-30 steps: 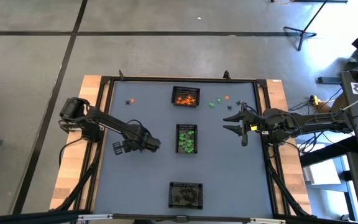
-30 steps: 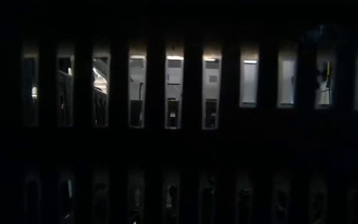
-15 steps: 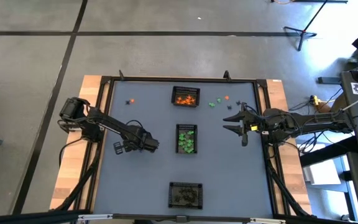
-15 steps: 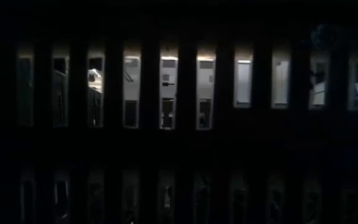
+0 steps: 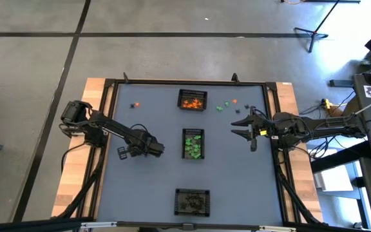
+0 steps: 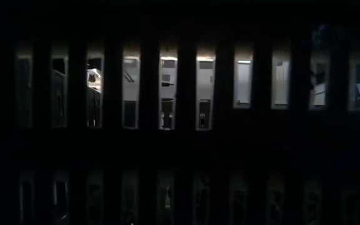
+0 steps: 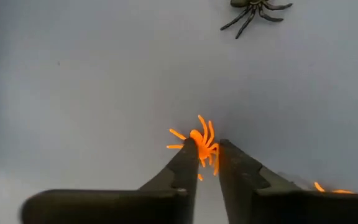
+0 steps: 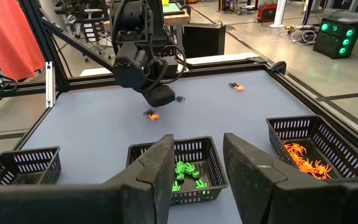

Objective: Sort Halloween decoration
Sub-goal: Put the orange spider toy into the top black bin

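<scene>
My left gripper (image 7: 207, 155) is on the table's left half (image 5: 122, 153), shut on a tiny orange spider (image 7: 200, 142). A black spider (image 7: 253, 9) lies on the table just beyond it. My right gripper (image 5: 243, 126) hovers open over the table's right side, close to a few loose green and orange trinkets (image 5: 225, 106). Another small trinket (image 5: 134, 104) lies far left. Three black mesh baskets stand in a row down the middle. The far basket (image 5: 192, 100) holds orange pieces, the middle basket (image 5: 193, 143) green ones, and the near basket (image 5: 192, 201) dark ones. My left gripper pinches the orange spider's body (image 7: 197, 144) between its two fingertips (image 7: 188, 160), only at their free ends. The fingers come slanting down from above. The spider's legs splay out past the tips. Whether it rests on the table or hangs just above, I cannot tell.
The grey table has a raised black frame (image 5: 111, 96) around it. The low view is dark, blocked by a mesh basket wall (image 6: 186, 156) right in front of the camera. Bare table lies between the left arm and the near basket.
</scene>
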You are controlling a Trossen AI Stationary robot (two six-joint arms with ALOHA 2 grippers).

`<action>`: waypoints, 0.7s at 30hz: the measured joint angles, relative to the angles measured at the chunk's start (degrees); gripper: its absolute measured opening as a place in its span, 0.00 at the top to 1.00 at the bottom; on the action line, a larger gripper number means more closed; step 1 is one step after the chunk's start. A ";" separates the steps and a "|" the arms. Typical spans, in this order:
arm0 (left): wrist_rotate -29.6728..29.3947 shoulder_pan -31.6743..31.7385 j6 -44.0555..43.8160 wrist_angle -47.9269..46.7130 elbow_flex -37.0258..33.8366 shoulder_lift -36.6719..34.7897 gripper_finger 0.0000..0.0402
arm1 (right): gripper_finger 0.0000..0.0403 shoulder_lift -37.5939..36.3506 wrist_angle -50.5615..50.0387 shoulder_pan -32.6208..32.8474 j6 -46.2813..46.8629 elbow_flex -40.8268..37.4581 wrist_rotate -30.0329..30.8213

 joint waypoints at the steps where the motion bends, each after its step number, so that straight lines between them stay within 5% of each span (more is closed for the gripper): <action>1: -0.01 0.00 0.00 -0.04 0.16 -0.16 0.92 | 0.66 0.00 0.00 0.00 0.00 0.00 0.01; 4: 0.01 0.00 0.02 -0.40 0.93 -0.42 0.99 | 0.66 -0.02 -0.02 0.00 -0.01 0.00 0.01; 21: -4.41 -0.04 0.81 -11.26 12.82 -0.63 1.00 | 0.66 -0.02 0.03 0.00 -0.01 0.00 0.01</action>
